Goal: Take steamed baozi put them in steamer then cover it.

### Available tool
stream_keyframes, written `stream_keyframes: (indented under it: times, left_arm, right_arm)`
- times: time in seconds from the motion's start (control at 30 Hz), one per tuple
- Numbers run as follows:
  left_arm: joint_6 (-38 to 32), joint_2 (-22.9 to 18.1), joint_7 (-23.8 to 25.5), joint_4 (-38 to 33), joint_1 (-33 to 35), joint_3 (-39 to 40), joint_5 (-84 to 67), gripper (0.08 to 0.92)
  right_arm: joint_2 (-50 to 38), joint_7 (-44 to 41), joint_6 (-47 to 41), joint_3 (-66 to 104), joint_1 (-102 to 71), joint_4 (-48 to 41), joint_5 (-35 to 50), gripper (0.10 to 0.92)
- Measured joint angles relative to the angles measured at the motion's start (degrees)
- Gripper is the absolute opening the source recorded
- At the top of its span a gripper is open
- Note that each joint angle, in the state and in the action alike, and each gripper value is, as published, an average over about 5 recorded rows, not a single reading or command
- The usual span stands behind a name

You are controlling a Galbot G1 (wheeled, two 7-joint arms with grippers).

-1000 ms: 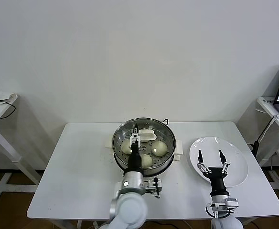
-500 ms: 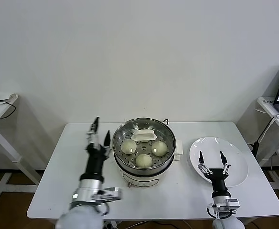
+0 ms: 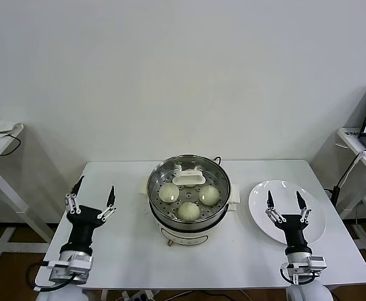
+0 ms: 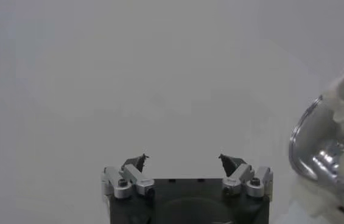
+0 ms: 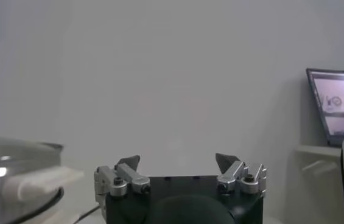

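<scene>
The steamer (image 3: 189,195) stands mid-surface, toward the back edge. Three steamed baozi (image 3: 188,211) sit on its tray under the glass cover (image 3: 189,179), which appears seated by its white handle. My left hand (image 3: 90,199) hovers wide open and empty near the left edge. My right hand (image 3: 286,204) hangs wide, holding nothing, over the white plate (image 3: 314,219) at the right edge. Judgement: confirm the cover sits level; keep both hands off the pot.

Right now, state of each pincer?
Left pincer: open, empty, over the table left of the steamer.
Right pincer: open, empty, over the plate.
</scene>
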Motion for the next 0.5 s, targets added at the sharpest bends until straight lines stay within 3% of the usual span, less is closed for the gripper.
stream_keyframes:
  times: [0.5]
  left_arm:
    - [-9.1, -2.7, 0.4, 3.7, 4.5, -3.8, -12.4, 0.823]
  right_arm:
    - [0.4, 0.0, -2.0, 0.5, -1.1, 4.1, 0.6, 0.823]
